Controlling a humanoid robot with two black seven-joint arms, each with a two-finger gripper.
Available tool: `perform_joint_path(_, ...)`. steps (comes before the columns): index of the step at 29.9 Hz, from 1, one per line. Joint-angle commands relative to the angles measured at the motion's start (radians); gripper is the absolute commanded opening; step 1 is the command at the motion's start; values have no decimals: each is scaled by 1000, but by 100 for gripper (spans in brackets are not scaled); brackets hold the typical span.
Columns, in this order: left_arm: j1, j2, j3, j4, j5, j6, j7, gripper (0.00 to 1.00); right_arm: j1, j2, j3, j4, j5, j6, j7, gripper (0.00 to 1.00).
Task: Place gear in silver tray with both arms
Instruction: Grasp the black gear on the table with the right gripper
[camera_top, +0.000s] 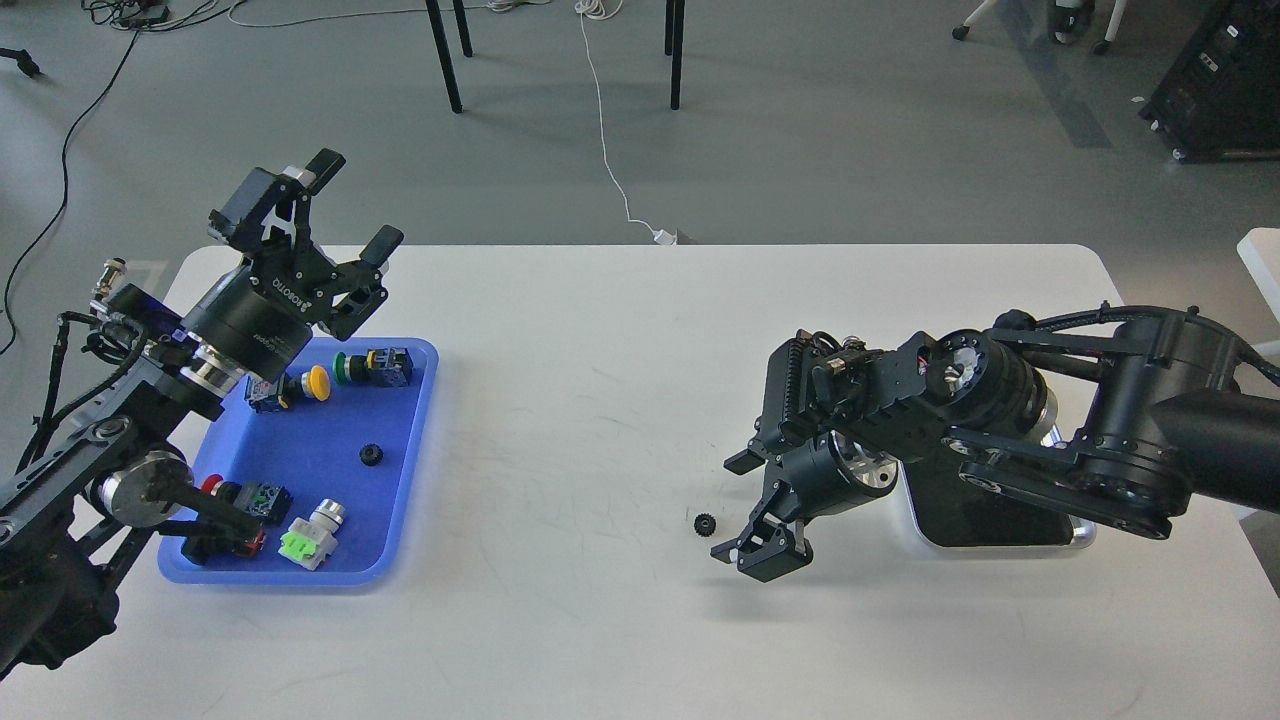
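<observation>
A small black gear (704, 523) lies on the white table near the middle front. My right gripper (752, 552) is open, pointing down and left, just right of the gear and not touching it. The silver tray (1075, 532) sits at the right, mostly hidden behind my right arm. My left gripper (352, 208) is open and empty, raised above the far corner of the blue tray (395, 500). A second black gear (371, 454) lies in the blue tray.
The blue tray also holds push-button switches: yellow (318, 382), green (348, 366), red (212, 487) and a light green one (298, 545). Chair legs and cables stand on the floor beyond the table's far edge.
</observation>
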Motion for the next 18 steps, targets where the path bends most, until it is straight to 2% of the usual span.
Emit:
perform_joint_path(1, 0, -3, 0, 0, 0, 0, 0, 98, -7, 44, 0, -51, 0, 0, 0, 90)
perform_joint_path(6, 0, -5, 2, 0, 1, 0, 0, 98, -8, 94, -3, -119, 0, 0, 0, 83)
perform_joint_path(18, 0, -2, -3, 0, 0, 0, 0, 98, -24, 156, -40, -192, 0, 0, 0, 78)
